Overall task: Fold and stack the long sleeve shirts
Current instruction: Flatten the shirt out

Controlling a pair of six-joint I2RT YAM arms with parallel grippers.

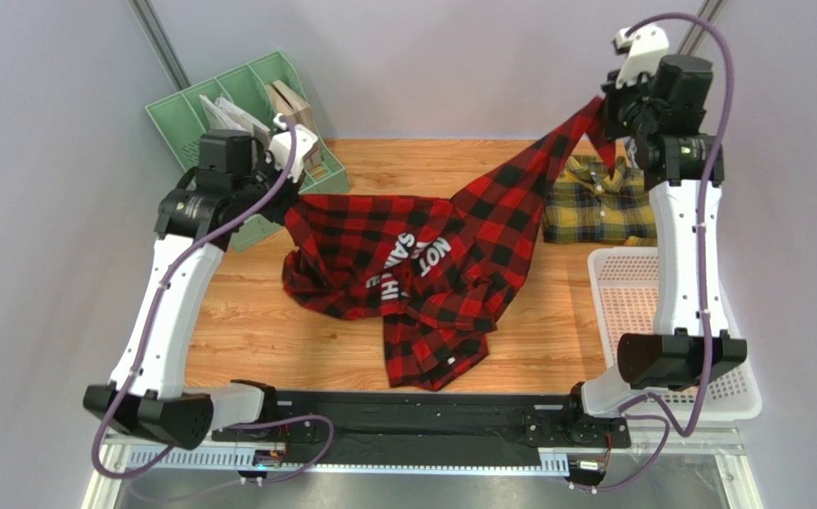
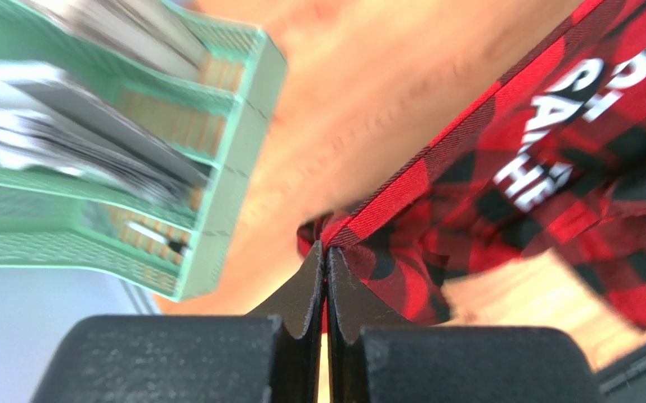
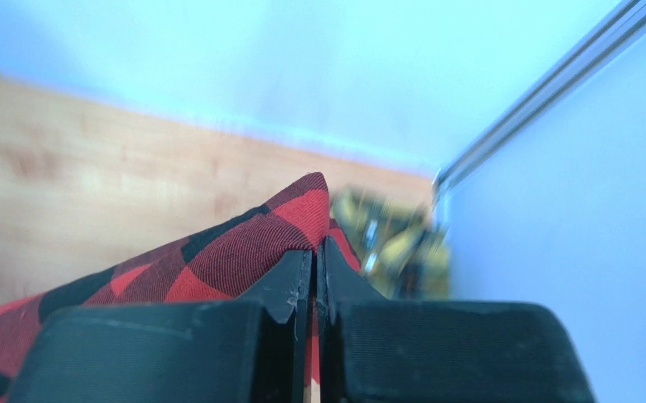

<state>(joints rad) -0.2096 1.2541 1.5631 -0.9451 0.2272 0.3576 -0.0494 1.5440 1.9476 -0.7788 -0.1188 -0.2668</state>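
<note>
Stretching the red-and-black shirt (image 1: 455,265) between them, the left gripper (image 2: 326,252) and right gripper (image 3: 318,252) each clamp a fabric edge, probably to spread it flat for folding. Its bulk sags left of the yellow-and-green shirt (image 1: 598,207), one corner held high beside that shirt.

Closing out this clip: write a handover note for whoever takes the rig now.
Left gripper: shut on the red-and-black plaid flannel shirt with white block letters.
Right gripper: shut on the same shirt's corner, raised at far right.
Yellow-and-dark-green plaid collared shirt: lying compact on the wooden table, far right.
Done: yellow shirt looks folded.
Left: spread and fold the red shirt, then stack both.
</note>
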